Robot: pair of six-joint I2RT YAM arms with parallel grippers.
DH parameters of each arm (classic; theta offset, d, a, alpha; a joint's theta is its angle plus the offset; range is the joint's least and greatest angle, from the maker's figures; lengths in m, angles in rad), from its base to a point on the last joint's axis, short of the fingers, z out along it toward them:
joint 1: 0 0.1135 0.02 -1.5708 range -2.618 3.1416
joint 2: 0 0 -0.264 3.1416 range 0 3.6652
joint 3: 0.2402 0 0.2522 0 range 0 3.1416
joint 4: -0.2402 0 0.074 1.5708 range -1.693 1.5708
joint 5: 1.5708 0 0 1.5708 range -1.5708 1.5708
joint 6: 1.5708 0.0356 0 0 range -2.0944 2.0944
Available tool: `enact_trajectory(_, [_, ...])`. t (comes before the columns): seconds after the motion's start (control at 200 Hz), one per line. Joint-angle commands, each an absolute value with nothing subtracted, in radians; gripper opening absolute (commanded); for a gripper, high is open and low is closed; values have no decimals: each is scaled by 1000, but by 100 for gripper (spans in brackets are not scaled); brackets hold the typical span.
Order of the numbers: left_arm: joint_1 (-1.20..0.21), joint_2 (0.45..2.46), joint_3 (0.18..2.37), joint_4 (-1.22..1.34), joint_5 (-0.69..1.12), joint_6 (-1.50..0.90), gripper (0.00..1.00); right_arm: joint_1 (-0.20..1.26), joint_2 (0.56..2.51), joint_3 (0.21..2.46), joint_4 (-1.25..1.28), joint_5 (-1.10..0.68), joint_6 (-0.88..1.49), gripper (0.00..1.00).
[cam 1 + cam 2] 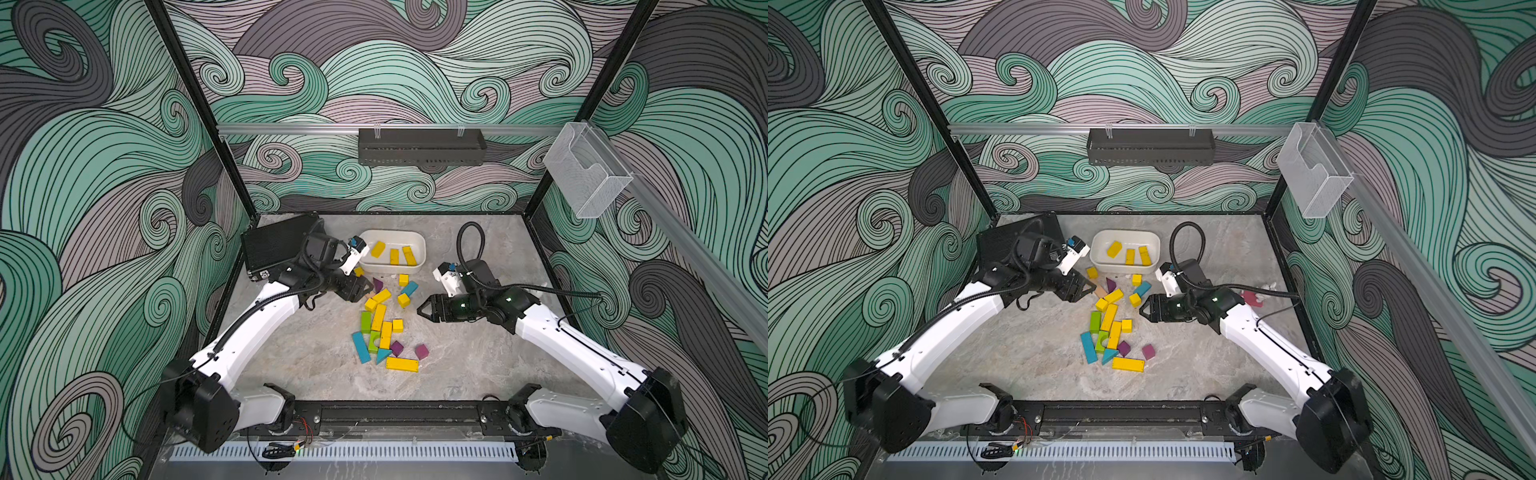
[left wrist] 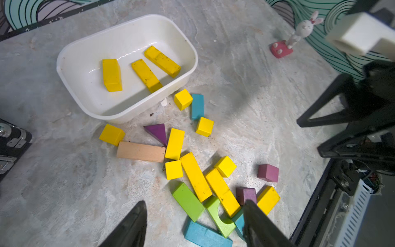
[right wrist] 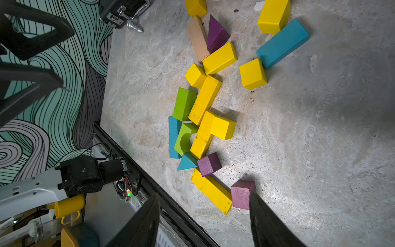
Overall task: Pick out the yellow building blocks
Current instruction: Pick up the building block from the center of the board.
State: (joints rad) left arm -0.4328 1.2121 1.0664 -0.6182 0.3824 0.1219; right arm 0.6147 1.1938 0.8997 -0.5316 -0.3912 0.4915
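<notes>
Three yellow building blocks [image 2: 146,74] lie in the white tub [image 2: 128,23] at the back of the table. Several more yellow building blocks, cubes and long bars [image 1: 379,317], are scattered in front of it among other colours, with one bar [image 1: 402,364] nearest the front. My left gripper [image 1: 369,287] hovers left of the pile, open and empty; in its wrist view the left gripper [image 2: 195,202] has its jaws spread above the lime-green blocks. My right gripper [image 1: 419,309] is to the right of the pile, and in its wrist view the right gripper [image 3: 204,193] is open with nothing held.
Teal [image 1: 360,347], lime-green [image 1: 365,322] and purple [image 1: 421,351] blocks mix with the yellow ones, and a pale tan bar [image 2: 141,151] lies near the tub. A black case [image 1: 274,245] stands back left. A rabbit figure on a pink base [image 2: 303,30] stands at the right.
</notes>
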Motion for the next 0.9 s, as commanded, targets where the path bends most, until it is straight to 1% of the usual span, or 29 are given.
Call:
enact_trajectory(0.0, [-452,1121,985,-616,455,157,72,660,1195,868,-523,-297,502,71])
enact_trajectory(0.22, [-494,967,798,-589,516,141,74,692,1218,841,-522,-225,511,73])
enact_trajectory(0.35, [-531,882,696,-533,608,168,75,704,1230,816,-543,-214,503,70])
enact_trajectory(0.385, [-545,864,675,-520,614,175,76,711,1229,802,-545,-215,506,68])
enact_trajectory(0.51, [-601,834,619,-488,653,239,76,746,1230,761,-526,-230,507,62])
enact_trajectory(0.655, [-623,862,625,-474,627,248,76,782,1255,766,-505,-186,525,61])
enact_trajectory(0.811, [-627,905,644,-477,560,247,77,816,1364,850,-525,-135,512,63])
enact_trajectory(0.856, [-627,902,645,-476,528,253,78,823,1397,881,-526,-129,509,63])
enact_trajectory(0.896, [-627,894,642,-476,505,259,80,828,1421,900,-522,-123,508,63])
